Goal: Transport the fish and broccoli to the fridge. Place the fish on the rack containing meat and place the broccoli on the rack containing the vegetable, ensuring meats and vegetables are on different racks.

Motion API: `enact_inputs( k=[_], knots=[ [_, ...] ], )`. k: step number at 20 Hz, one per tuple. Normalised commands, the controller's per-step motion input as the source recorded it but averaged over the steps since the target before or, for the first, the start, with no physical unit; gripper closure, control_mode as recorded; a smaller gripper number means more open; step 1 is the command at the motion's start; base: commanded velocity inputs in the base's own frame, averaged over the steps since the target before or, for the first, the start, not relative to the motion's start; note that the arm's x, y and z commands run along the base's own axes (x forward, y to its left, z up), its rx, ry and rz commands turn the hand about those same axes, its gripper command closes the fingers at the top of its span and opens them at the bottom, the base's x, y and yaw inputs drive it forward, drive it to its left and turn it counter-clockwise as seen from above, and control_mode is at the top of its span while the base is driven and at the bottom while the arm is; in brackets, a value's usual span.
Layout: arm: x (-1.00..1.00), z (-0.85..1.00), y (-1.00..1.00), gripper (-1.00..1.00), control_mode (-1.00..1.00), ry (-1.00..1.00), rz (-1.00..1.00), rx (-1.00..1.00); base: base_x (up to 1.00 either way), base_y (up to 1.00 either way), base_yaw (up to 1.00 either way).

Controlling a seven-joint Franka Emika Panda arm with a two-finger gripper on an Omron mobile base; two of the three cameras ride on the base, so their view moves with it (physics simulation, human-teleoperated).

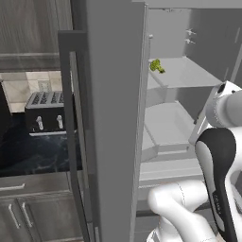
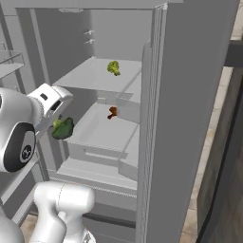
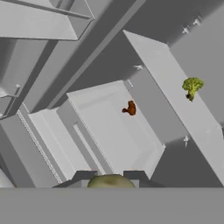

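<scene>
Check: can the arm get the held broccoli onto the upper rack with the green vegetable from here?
Probably yes. The fridge door stands open, and nothing sits between the held broccoli and the upper rack where the green vegetable sits. The brown meat lies on the rack below.

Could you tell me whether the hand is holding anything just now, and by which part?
The hand is shut on the broccoli, in front of the open fridge. Which part of it the fingers pinch cannot be told.

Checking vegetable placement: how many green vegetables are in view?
2: one on the upper fridge shelf at, one broccoli held in the gripper outside the fridge.
</scene>
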Motion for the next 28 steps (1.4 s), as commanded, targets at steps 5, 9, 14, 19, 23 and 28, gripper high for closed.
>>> enact_inputs(
  k=[5, 9, 14, 19, 23, 28],
  knots=[
    [0.00, 0.00, 0.00, 1.00, 1.00, 0.00, 0.00, 0.00, 0.00, -0.19, 0.10],
    [0.00, 0.06, -0.01, 1.00, -1.00, 0.00, 0.03, 0.00, 0.00, -0.04, 0.04],
    [0.00, 0.36, -0.05, 1.00, -1.00, -0.04, 0.01, 0.00, 0.00, 0.00, 0.00],
    [0.08, 0.45, -0.02, 1.00, -1.00, -0.07, 0.00, 0.00, 0.00, 0.00, 0.00],
    [0.29, 0.23, -0.21, 1.00, -1.00, -0.08, 0.05, 0.00, 0.00, 0.00, 0.00],
    [0.35, 0.02, -0.18, 1.00, -1.00, -0.14, 0.12, 0.00, 0.00, 0.00, 0.00]
  ],
)
